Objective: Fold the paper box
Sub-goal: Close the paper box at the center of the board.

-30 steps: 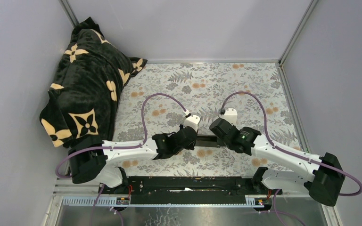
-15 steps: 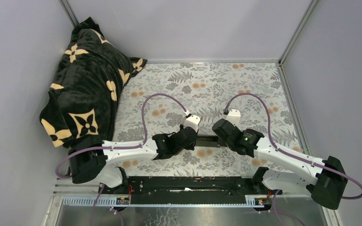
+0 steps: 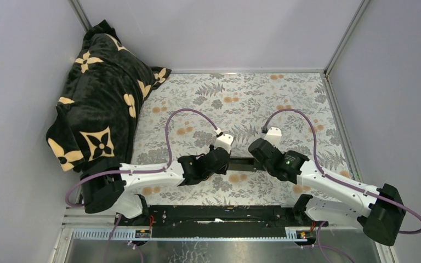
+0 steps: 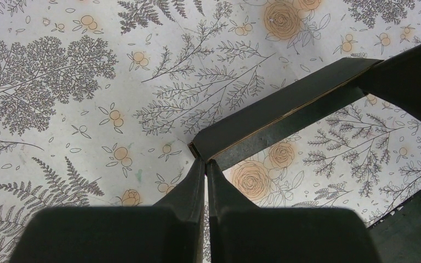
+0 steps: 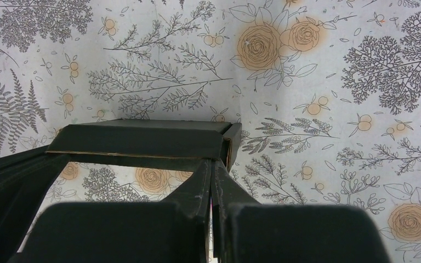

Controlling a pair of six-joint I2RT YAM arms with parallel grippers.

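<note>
Floral cloth (image 3: pixel 225 87) under paper box (image 4: pixel 274 118); L jaws, R jaws pinch its ends

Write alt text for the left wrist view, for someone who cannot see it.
The left gripper, shut, pinches the near end of the black paper box over a floral table cover. The box runs up and right to the dark right gripper at the frame's edge.

From my station I see two slim white-shelled arms (image 3: pixel 148 174) with bulky black joint housings (image 3: pixel 101 192), looping purple cables (image 3: pixel 186 112), a tiny green light (image 3: pixel 288 161) on the right wrist, and matte black wedge-shaped fingers (image 4: pixel 189 197).
</note>
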